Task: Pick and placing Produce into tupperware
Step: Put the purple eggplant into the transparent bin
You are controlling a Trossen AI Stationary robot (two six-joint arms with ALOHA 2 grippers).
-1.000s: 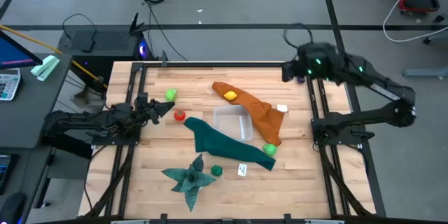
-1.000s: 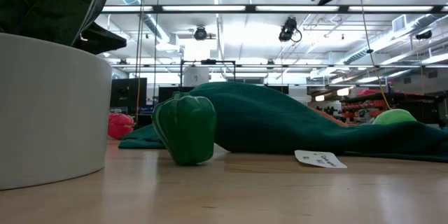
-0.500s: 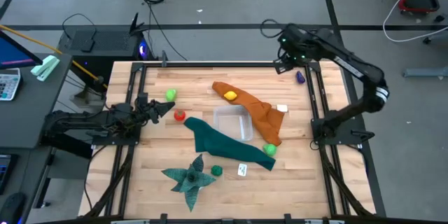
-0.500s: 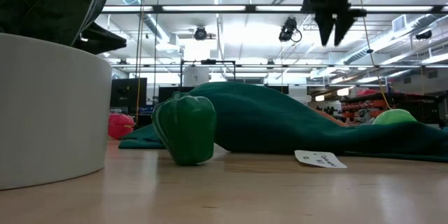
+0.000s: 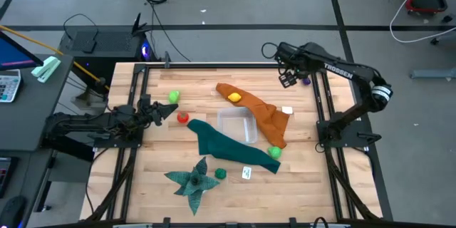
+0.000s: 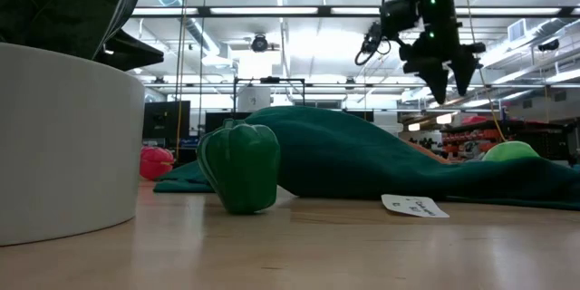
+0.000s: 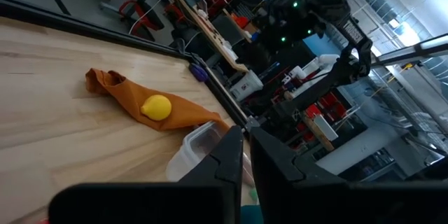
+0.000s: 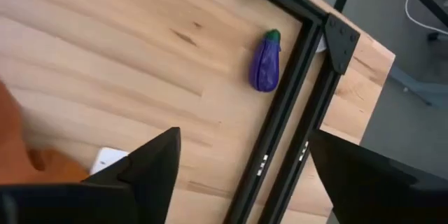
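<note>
Eggplant (image 8: 265,61), a small, light, smooth toy lying on the counter (image 8: 105,56) against the frame rail, looks best pinched across its belly by the spread right end effector (image 5: 288,78).

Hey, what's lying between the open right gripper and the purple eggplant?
Only bare wooden table; the right wrist view shows nothing between the right gripper and the eggplant.
</note>
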